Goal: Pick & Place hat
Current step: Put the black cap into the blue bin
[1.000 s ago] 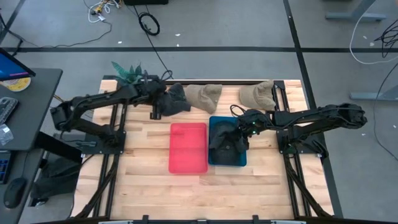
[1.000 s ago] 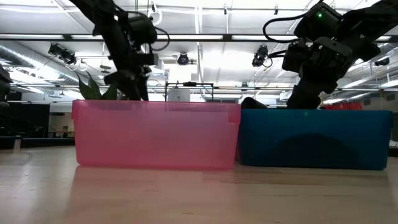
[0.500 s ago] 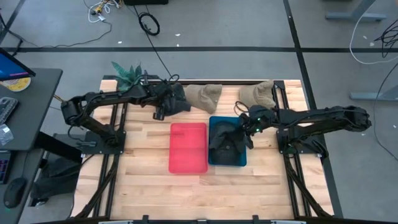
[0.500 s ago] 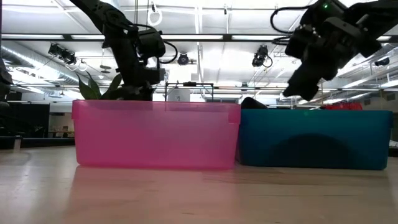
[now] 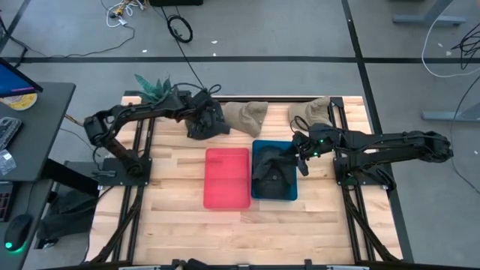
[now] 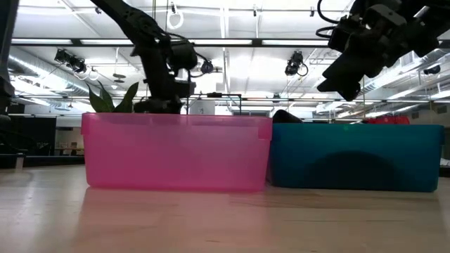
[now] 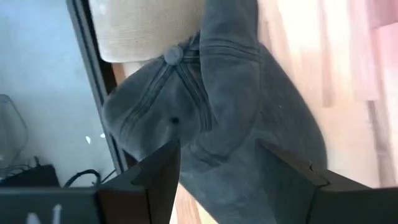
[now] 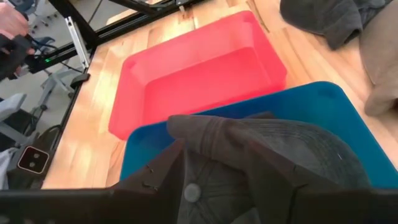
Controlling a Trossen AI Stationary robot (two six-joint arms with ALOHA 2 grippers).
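Grey hats (image 5: 206,121) (image 5: 271,172) two, tan hats (image 5: 244,115) (image 5: 310,113) two, bins (image 5: 226,178) (image 5: 259,147) two

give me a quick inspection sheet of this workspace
surface: wooden table, bare at the near edge
job's things: dark hat in blue bin; red bin empty; grey hat and two tan hats along the far edge
clutter: green plant at the far left corner
grippers: left gripper open over the grey hat; right gripper open above the blue bin
cables: loose cables on the floor
surroundings: desk beside the table
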